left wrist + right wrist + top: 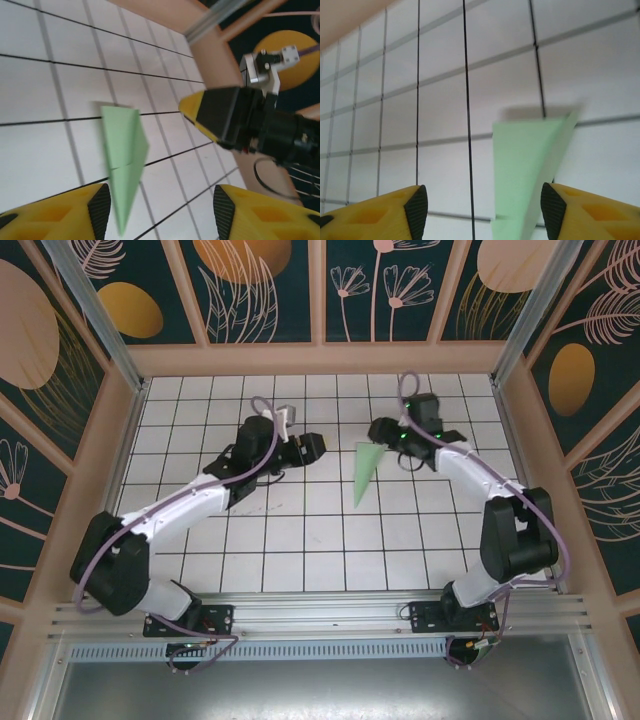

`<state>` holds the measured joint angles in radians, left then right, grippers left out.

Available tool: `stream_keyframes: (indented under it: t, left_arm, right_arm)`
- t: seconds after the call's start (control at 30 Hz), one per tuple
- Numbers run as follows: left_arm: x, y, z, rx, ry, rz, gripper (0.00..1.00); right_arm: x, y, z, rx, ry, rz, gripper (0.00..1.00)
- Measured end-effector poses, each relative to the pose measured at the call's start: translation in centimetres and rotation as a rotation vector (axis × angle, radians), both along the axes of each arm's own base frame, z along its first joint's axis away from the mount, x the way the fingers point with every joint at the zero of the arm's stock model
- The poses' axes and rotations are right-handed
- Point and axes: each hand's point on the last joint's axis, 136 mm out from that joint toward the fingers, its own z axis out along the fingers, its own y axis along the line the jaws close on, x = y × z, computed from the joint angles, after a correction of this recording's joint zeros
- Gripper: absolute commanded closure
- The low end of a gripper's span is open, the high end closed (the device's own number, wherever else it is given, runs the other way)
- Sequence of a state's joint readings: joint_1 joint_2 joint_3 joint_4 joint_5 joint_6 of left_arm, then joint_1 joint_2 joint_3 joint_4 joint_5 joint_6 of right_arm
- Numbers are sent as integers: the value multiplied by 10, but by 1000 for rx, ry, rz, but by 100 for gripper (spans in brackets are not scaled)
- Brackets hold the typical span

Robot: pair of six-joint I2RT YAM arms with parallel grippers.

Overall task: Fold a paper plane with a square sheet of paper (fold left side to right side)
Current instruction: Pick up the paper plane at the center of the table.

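Observation:
The paper plane (pixel 365 471) is a narrow pale green dart on the white grid table (pixel 300 550), wide end far, point toward me. My left gripper (pixel 320 446) hovers just left of its wide end. My right gripper (pixel 374 432) is just behind that end. Both are open and hold nothing. In the left wrist view the plane (pixel 125 160) is blurred, its tip close to the left finger of the open left gripper (pixel 161 212). In the right wrist view the plane (pixel 525 170) lies between the jaws of the open right gripper (pixel 484 210), nearer the right finger, one edge slightly raised.
Wooden frame walls with leaf-pattern panels (pixel 320 290) enclose the table on three sides. An aluminium rail (pixel 320 615) carries both arm bases at the near edge. The right arm's black wrist (pixel 240 120) sits close in front of the left gripper.

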<state>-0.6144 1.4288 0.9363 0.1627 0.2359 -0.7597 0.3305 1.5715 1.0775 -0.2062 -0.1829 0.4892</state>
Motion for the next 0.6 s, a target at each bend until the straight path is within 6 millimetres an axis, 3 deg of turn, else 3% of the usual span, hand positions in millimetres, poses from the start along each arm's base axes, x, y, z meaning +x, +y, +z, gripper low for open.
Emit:
stream_keyframes:
  t: [0.17,0.27,0.37,0.5,0.6]
  left_arm:
    - [-8,28,-20,90,23,92,40]
    - [-9,38,-20,118,15,126,40]
    - [-10,44,-14,127,-4,152,40]
    - [-9,51,-5,131,-31,177,39]
    - [-9,55,-3,136,-39,193,39]
  right_arm:
    - [-24,5,-45,-56,125,-55,36]
    - [-29,3,-66,-87,175,-86,44]
    - [-34,3,-81,-106,214,-101,62]
    - [-36,5,-85,-108,222,-103,100]
    - [-37,9,-83,-108,219,-89,100]
